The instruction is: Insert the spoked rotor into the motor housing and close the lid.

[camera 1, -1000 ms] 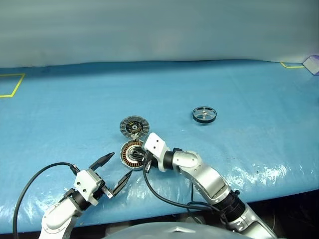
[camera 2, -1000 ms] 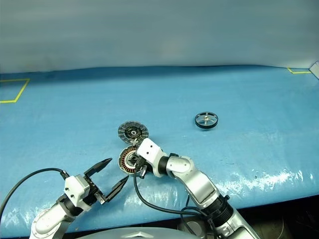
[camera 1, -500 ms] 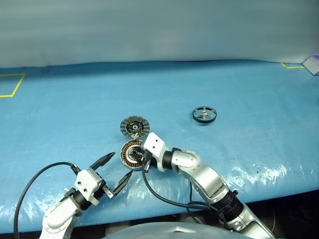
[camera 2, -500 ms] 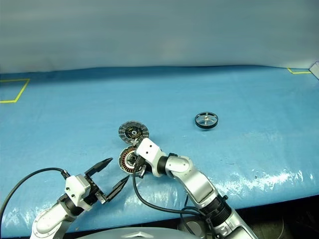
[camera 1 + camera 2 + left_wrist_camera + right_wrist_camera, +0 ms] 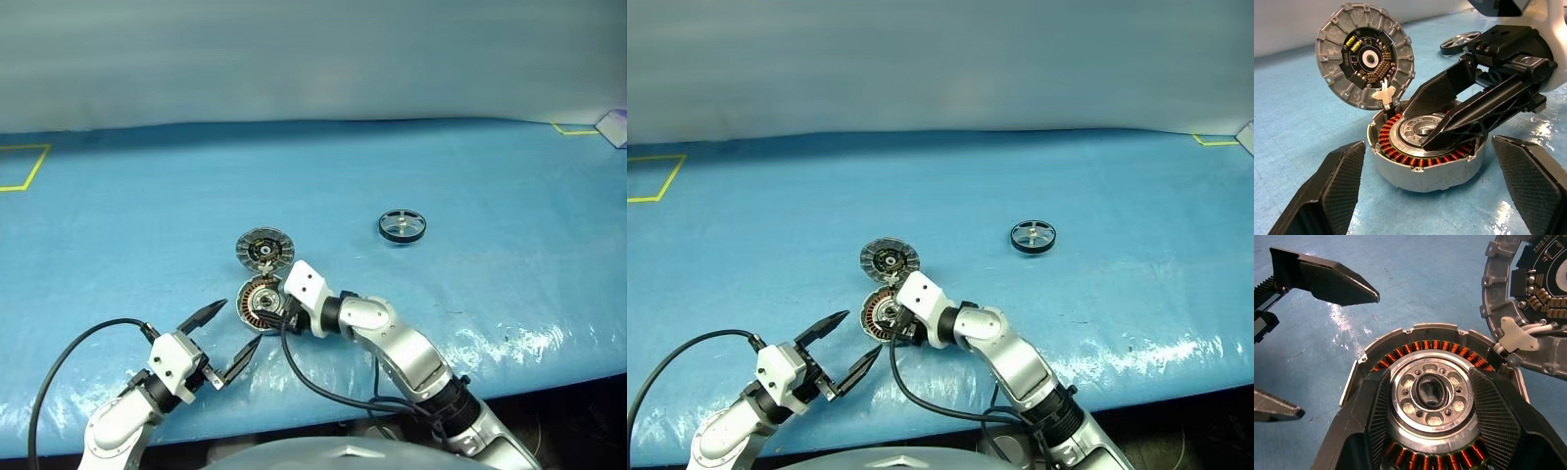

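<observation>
Motor housing (image 5: 257,302) sits at lower centre of the blue table (image 5: 470,176), partly hidden by the right gripper (image 5: 1431,394), whose fingers stand spread around its metal centre. Lid (image 5: 264,249) lies open behind. Spoked rotor (image 5: 402,226) rests well apart, right. Left gripper (image 5: 227,339) gapes empty, lower left.

I can't read any text, label, brand or number anywhere on my feeds. The circuit board on the inner face of the lid (image 5: 1365,54) carries small components, but any printing on them is too fine for me to make out. The only signs I see are yellow tape outlines (image 5: 24,166) on the blue table cover (image 5: 470,176), at its far left and far right corners, and they carry no writing.
</observation>
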`<state>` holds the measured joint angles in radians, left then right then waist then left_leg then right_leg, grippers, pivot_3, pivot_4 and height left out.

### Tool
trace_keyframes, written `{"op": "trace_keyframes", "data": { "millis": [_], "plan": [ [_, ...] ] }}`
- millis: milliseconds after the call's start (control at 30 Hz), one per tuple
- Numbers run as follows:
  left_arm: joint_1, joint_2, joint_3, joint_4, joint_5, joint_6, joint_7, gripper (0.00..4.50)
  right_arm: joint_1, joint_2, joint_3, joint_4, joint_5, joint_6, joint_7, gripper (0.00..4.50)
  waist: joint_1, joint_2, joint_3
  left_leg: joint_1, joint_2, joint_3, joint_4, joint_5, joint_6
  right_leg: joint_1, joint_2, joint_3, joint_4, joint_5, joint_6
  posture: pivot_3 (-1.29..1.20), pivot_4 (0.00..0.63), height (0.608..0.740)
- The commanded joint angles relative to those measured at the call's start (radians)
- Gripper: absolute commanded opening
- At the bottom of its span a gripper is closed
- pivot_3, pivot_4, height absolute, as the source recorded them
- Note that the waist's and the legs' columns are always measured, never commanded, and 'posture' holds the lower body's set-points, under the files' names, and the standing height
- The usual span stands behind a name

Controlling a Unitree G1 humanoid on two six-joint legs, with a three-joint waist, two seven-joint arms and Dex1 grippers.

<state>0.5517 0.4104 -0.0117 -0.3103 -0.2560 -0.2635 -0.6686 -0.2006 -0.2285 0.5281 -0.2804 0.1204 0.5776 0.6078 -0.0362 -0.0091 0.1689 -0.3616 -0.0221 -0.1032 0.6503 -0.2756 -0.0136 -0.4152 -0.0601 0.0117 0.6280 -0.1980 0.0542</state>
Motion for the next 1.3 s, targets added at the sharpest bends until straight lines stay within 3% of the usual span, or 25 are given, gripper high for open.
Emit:
{"op": "trace_keyframes", "data": {
  "millis": [33, 100, 300, 600, 1300],
  "plan": [
    [0.011, -0.005, 0.004, -0.022, -0.005, -0.009, 0.009, 4.50, 0.003, 0.003, -0.042, -0.121, 0.056, 0.043, 0.007, 2.41, 0.000, 0.000, 0.000, 0.000, 0.000, 0.000, 0.000, 0.000, 0.000, 0.000, 0.000, 0.000, 0.000, 0.000, 0.000, 0.00, 0.150, 0.740],
    [0.014, -0.005, 0.008, -0.022, -0.003, -0.012, 0.012, 4.50, 0.004, 0.002, -0.055, -0.148, 0.072, 0.071, 0.004, 2.01, 0.000, 0.000, 0.000, 0.000, 0.000, 0.000, 0.000, 0.000, 0.000, 0.000, 0.000, 0.000, 0.000, 0.000, 0.000, 0.00, 0.150, 0.740],
    [0.013, -0.006, 0.012, -0.015, 0.010, -0.024, 0.023, 4.50, -0.012, 0.004, -0.026, -0.153, 0.042, 0.096, -0.033, 0.07, 0.000, 0.000, 0.000, 0.000, 0.000, 0.000, 0.000, 0.000, 0.000, 0.000, 0.000, 0.000, 0.000, 0.000, 0.000, 0.00, 0.150, 0.740],
    [0.020, -0.009, 0.011, -0.015, 0.016, -0.028, 0.035, 4.50, -0.056, 0.007, 0.047, -0.130, -0.022, 0.104, -0.067, 0.03, 0.000, 0.000, 0.000, 0.000, 0.000, 0.000, 0.000, 0.000, 0.000, 0.000, 0.000, 0.000, 0.000, 0.000, 0.000, 0.00, 0.150, 0.740],
    [0.024, -0.011, 0.005, -0.012, 0.020, -0.028, 0.035, 4.50, -0.058, -0.027, 0.086, -0.088, -0.077, 0.101, -0.052, 0.03, 0.000, 0.000, 0.000, 0.000, 0.000, 0.000, 0.000, 0.000, 0.000, 0.000, 0.000, 0.000, 0.000, 0.000, 0.000, 0.00, 0.150, 0.740]
  ]
}}
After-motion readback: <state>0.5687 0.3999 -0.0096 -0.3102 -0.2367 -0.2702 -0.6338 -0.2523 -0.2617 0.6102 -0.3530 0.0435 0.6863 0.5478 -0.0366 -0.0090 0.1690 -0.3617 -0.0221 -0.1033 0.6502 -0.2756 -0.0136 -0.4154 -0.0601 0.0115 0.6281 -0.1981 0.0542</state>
